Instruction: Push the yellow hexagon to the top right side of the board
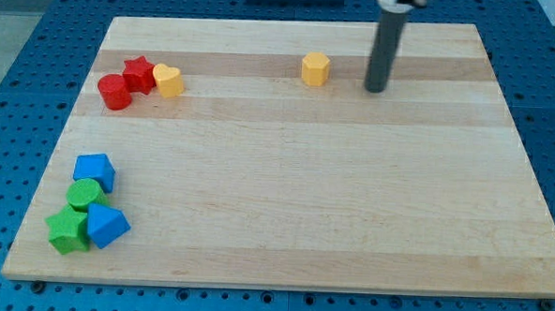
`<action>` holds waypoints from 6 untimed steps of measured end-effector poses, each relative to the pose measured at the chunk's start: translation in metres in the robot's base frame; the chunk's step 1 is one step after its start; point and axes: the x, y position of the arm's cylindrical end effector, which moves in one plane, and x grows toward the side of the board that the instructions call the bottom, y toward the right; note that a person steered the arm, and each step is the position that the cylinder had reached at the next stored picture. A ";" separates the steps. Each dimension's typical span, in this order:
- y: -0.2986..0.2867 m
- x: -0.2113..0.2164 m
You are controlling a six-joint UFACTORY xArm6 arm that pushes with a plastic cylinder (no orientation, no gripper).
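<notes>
The yellow hexagon [315,69] sits on the wooden board [295,175] near the view's top, a little right of centre. My tip [376,88] stands on the board to the right of the hexagon, apart from it by about a block's width. The dark rod rises from the tip to the view's top edge.
A red cylinder [115,91], a red star [138,73] and a yellow heart [168,79] cluster at the view's upper left. A blue block [96,172], a green cylinder [87,196], a green star [68,231] and a second blue block [106,226] cluster at the lower left.
</notes>
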 end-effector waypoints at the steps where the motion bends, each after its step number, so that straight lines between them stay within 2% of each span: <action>1: -0.058 0.000; 2: -0.114 0.007; 3: -0.142 0.017; 5: -0.129 -0.010; 6: -0.118 -0.009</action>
